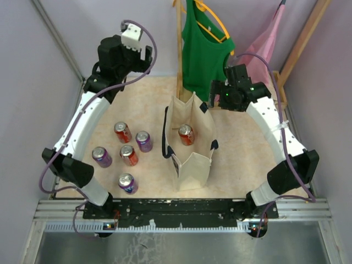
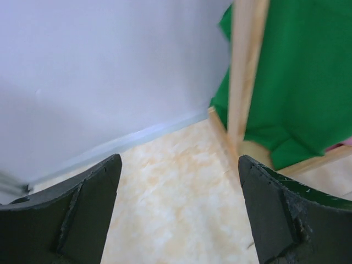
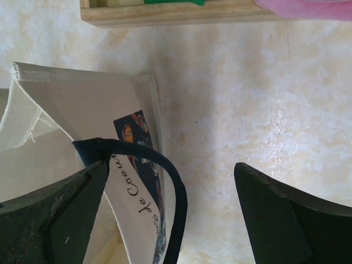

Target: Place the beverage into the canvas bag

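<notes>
The beige canvas bag (image 1: 191,146) stands open mid-table with dark navy handles. A red can (image 1: 186,134) lies inside it. Several more cans stand left of the bag: a red can (image 1: 122,132), a purple can (image 1: 144,141) and others. My right gripper (image 1: 213,100) is open and empty, above the bag's far right corner; the right wrist view shows the bag's side (image 3: 82,110) and its navy handle (image 3: 165,181) between the spread fingers (image 3: 275,220). My left gripper (image 1: 144,61) is open and empty at the far left, near the back wall.
A wooden rack post (image 1: 179,49) stands behind the bag with a green tank top (image 1: 204,52) and a pink garment (image 1: 264,44) hanging from it. The rack's wooden base (image 3: 165,12) lies just beyond the bag. Walls close in on the left, right and back.
</notes>
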